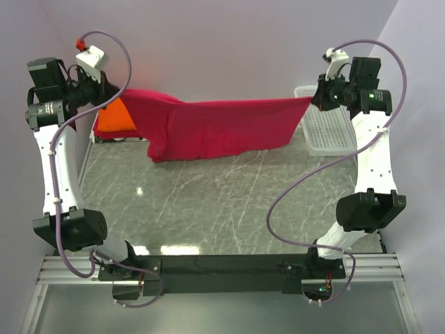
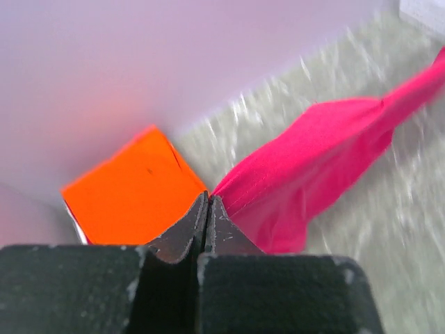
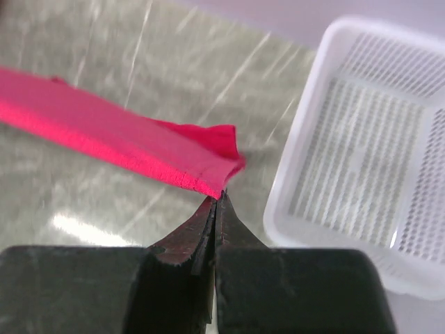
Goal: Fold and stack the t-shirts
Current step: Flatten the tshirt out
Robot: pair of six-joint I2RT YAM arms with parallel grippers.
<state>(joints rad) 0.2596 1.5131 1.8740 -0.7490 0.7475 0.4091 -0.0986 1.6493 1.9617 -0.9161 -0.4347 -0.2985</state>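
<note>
A crimson-pink t-shirt hangs stretched like a banner from ten o'clock to two o'clock, with its lower edge hanging above the marble table. The left gripper and right gripper are each pinched tight on an opposite end, apparently pulling it flat for folding. A folded orange t-shirt lies at ten o'clock, probably the base of the stack, and a white basket sits at two o'clock.

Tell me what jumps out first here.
A crimson-pink cotton t-shirt hangs stretched across the far side of the marbled table, its top edge pinched by the left pincer and the right pincer, both shut on it. A bright orange folded tee lies at the far left, and a white plastic mesh basket sits at the far right.
</note>
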